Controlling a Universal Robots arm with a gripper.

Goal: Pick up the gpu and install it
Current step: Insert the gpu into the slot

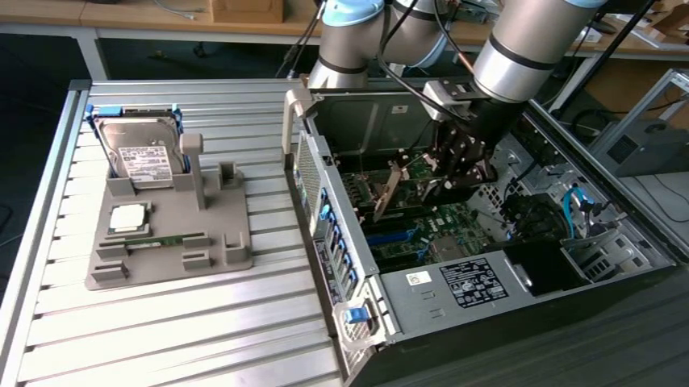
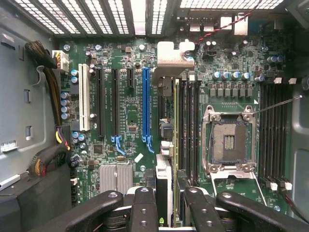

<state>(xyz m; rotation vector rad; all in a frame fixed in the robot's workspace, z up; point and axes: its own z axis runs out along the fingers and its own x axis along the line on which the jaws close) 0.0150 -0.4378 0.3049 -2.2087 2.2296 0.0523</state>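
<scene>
The gripper [image 1: 457,165] is hanging inside the open computer case [image 1: 603,242], above the green motherboard [image 1: 431,230]. It is gripping the gpu [image 1: 390,189] by its upper edge, its fingers [image 2: 145,210] partly closed against the two faces of the card. The gpu is standing on edge directly below the gripper, its lower end reaching down toward the motherboard. In the wrist view the card [image 2: 176,121] is running straight away from the gripper, seen edge-on, with its silver metal bracket [image 2: 171,54] at the far end near the vented back wall of the case. The blue slot [image 2: 145,104] is lying just to one side of the card, and the empty processor socket [image 2: 229,140] to the other side. Whether the card is already touching a slot cannot be told.

Well away from the gripper, outside the case toward the exterior view's left, a grey holder [image 1: 215,254] is sitting on the slatted table [image 1: 161,322], carrying a hard drive [image 1: 145,157], a processor chip [image 1: 129,216] and a memory stick [image 1: 161,240].
</scene>
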